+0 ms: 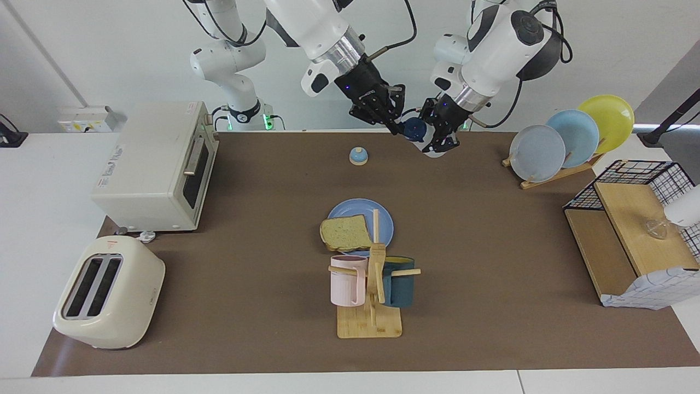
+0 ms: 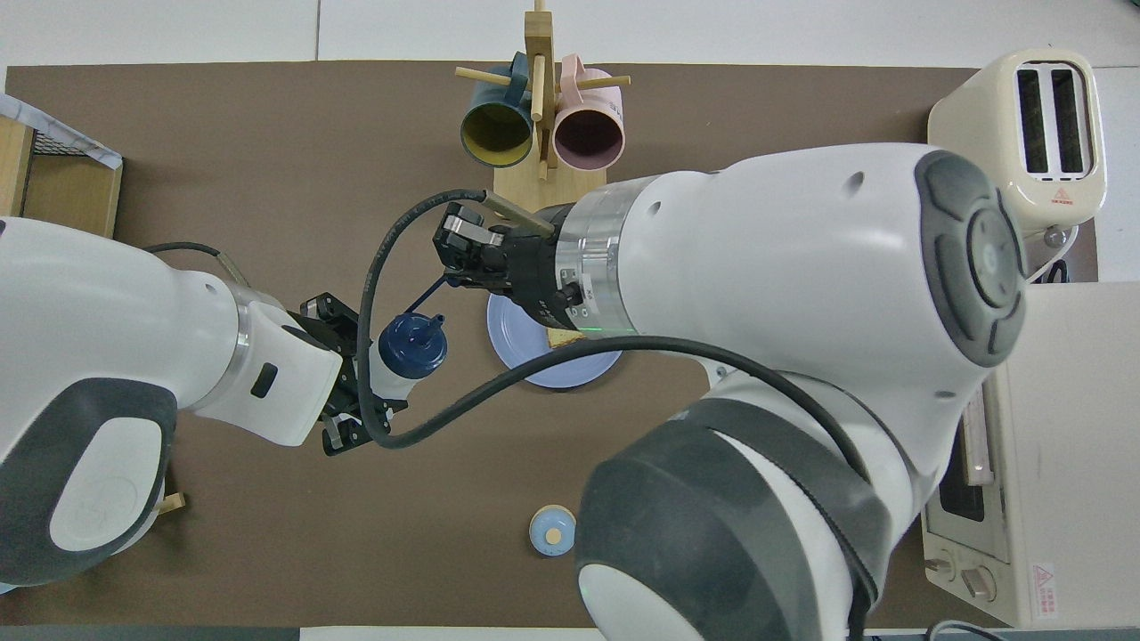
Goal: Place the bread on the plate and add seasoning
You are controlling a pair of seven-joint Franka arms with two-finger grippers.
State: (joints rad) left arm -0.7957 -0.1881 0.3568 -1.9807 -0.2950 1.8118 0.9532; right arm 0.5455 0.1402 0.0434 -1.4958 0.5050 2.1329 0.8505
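Facing view first: the bread lies on the plate, covering the part of it toward the right arm's end of the table, and the plate sits mid-table, just on the robots' side of the mug tree with its pink mug and dark teal mug. Up in the air, the left gripper is clamped on the seasoning, the bottle tilted with its navy cap pointing toward the right arm. It hangs above the middle part of the mat, on the left arm's side of the little bell. The right gripper is higher up, clear of that cap, its fingertips drawn together.

The overhead view shows the cap with a small tab sticking out, the whitish body buried in the left gripper. The right gripper is over the mat just off the plate's rim. Toaster and toaster oven stand at the right arm's end, the plate rack and wire basket at the left arm's end.
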